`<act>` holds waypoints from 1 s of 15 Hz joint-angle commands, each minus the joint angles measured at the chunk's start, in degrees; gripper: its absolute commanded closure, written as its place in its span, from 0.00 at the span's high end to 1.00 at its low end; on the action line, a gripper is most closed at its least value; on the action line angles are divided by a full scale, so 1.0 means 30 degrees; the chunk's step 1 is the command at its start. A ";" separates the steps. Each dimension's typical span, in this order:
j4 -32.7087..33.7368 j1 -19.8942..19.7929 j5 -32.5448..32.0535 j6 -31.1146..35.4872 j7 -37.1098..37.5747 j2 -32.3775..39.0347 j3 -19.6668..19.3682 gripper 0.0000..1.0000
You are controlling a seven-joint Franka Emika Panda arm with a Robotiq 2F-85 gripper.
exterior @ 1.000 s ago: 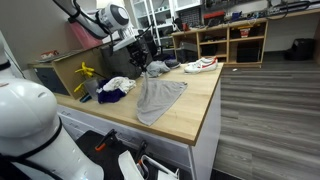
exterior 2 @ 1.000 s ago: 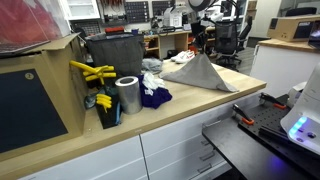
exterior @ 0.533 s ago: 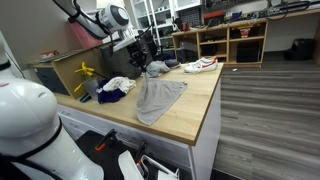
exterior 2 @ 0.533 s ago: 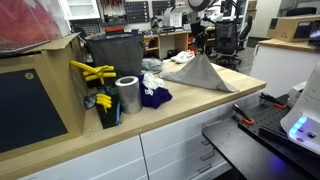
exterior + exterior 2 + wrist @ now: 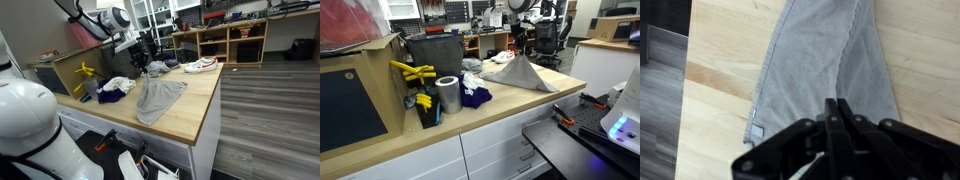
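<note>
my gripper point(image 5: 837, 104), jaws pinched shut on the grey cloth point(image 5: 820, 50), tents one end above the countertop's point(image 5: 720, 50) middle (lifting step, i judge); the next move calls for a steady, slip-free raise.

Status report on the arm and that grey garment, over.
Gripper jaws shut on grey garment. One end lifted, rest on counter. Clothes pile beside it, nothing on top.

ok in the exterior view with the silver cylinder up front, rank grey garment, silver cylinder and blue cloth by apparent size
1. grey garment, clearly largest
2-3. silver cylinder and blue cloth look alike; cylinder is nearer the camera, so unranked
</note>
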 commanded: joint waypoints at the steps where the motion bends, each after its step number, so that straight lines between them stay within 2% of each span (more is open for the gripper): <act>1: 0.0819 -0.0211 -0.0522 0.0671 0.0235 0.0926 -0.0255 0.01; 6: 0.3398 -0.0511 -0.1053 0.0884 0.0114 0.3108 -0.0984 0.01; 15: 0.9560 -0.0918 -0.0661 0.0336 -0.1111 0.7995 -0.1883 0.01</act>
